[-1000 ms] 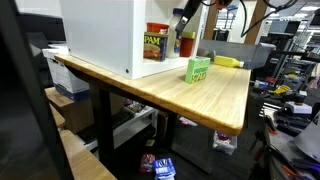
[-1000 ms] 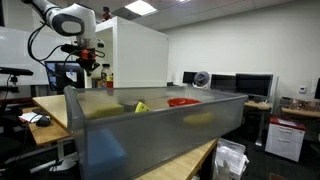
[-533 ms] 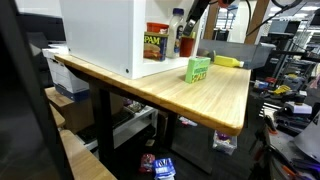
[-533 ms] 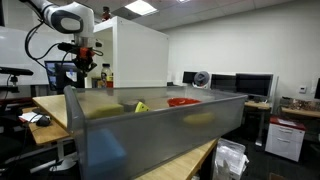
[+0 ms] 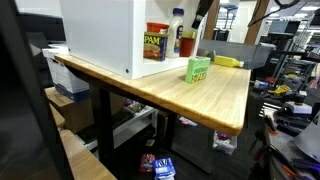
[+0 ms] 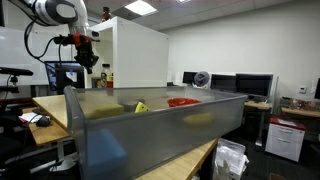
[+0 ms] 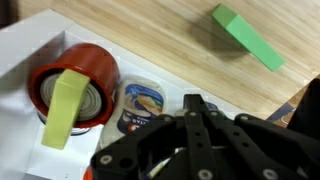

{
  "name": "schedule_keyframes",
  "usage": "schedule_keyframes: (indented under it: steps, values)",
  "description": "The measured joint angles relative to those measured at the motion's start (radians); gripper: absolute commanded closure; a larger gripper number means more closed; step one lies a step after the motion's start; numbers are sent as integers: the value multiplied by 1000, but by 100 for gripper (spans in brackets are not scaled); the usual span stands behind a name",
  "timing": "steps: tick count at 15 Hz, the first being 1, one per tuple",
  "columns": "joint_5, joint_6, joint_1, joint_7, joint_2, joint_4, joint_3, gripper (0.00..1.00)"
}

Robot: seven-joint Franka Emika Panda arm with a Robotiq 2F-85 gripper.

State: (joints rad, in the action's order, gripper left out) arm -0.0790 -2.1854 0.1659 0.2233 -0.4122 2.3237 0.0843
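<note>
My gripper (image 7: pixel 195 106) is shut, its fingers pressed together with nothing between them. It hangs beside a white bottle with a blue label (image 7: pixel 143 103) that stands on a white shelf (image 7: pixel 25 55). Beside the bottle is a red can (image 7: pixel 85 68) with a yellow-green block (image 7: pixel 62 108) stuck in it. A green box (image 7: pixel 247 36) lies on the wooden table beyond. In both exterior views the gripper (image 5: pixel 200 12) (image 6: pixel 88 52) is beside the bottle (image 5: pixel 177 22) and the red can (image 5: pixel 186 44).
A Spam tin (image 5: pixel 153 45) sits in the white cabinet (image 5: pixel 100 35). The green box (image 5: pixel 198 69) and a yellow item (image 5: pixel 228 61) lie on the wooden table (image 5: pixel 225 100). A grey bin (image 6: pixel 150 135) fills the foreground in an exterior view.
The shut gripper has risen away from the bottle and red can, which now stand uncovered. Nothing else has moved.
</note>
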Motion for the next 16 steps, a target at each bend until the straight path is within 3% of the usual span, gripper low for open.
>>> schedule_keyframes:
  steps: [4, 10, 16]
  values:
    - [21, 65, -5, -71, -48, 19, 10, 100]
    - [9, 162, -8, -74, -152, 71, -10, 100]
    - [20, 283, -72, -128, -322, 125, -36, 100]
